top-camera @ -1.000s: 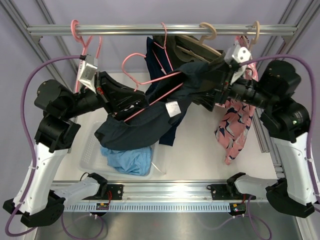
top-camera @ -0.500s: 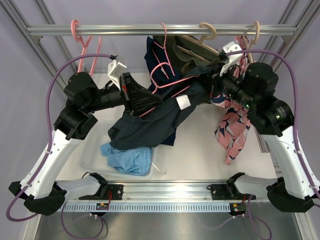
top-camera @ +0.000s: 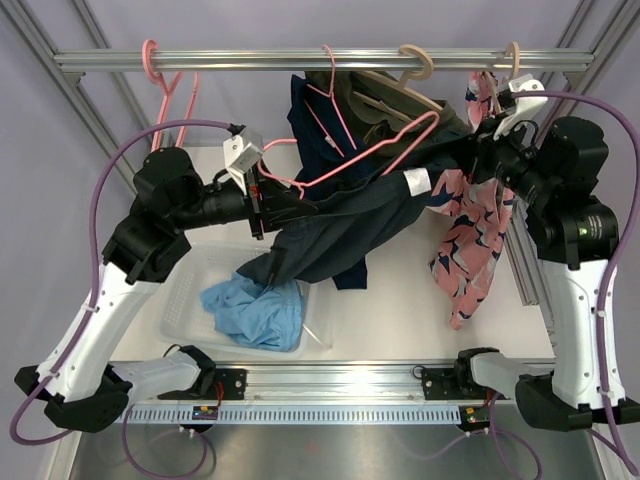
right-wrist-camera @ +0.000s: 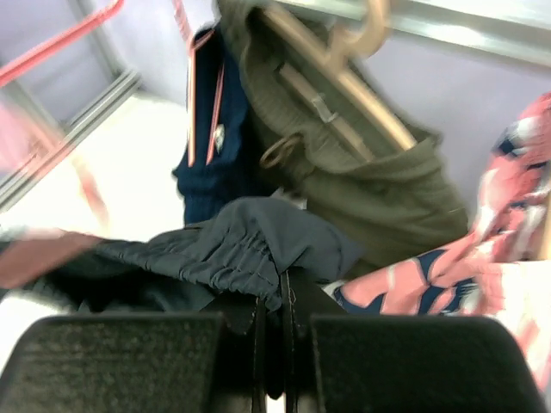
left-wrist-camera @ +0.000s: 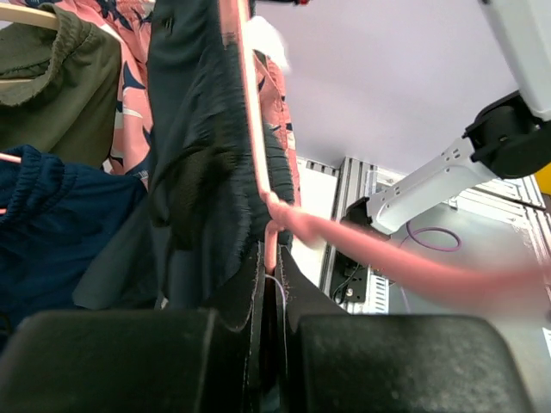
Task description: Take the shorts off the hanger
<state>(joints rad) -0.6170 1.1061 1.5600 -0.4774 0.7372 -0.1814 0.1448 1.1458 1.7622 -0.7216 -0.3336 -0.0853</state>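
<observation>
**Item 1, left gripper (left-wrist-camera: pixel 270 267).** Your left claw is clamped shut on the wire of the pink hanger (top-camera: pixel 372 150). The hanger is off the rail (top-camera: pixel 250 60) and is carried above the middle part of the table (top-camera: pixel 400 300). The left wrist view shows dark fabric bunched against the same fingers.

**Item 2, right gripper (right-wrist-camera: pixel 274 288).** Your right claw is closed on the gathered waistband of the dark slate-navy shorts (top-camera: pixel 330 235), on the far right, just beside the pink patterned pair (top-camera: pixel 470 240).

**Item 3, dark slate-navy shorts.** You will find these stretched from left to right between your two claws. The white label (top-camera: pixel 417 181) faces up near the right end. The hanger wire runs along the fabric and touches it. The lower leg droops towards the clear bin (top-camera: pixel 185 300).

**Item 4, light blue shorts (top-camera: pixel 255 310).** This pair lies crumpled inside the clear bin, near and to the left, off any hanger.

**Item 5, deep navy shorts (top-camera: pixel 310 120).** This pair hangs from the rail at the far middle, behind the stretched pair.

**Item 6, olive shorts (top-camera: pixel 385 105).** They are on a wooden hanger (top-camera: pixel 415 62) on the rail, just right of the deep navy pair.

**Item 7, pink patterned pair.** It hangs at the far right of the rail and trails down over the table.
</observation>
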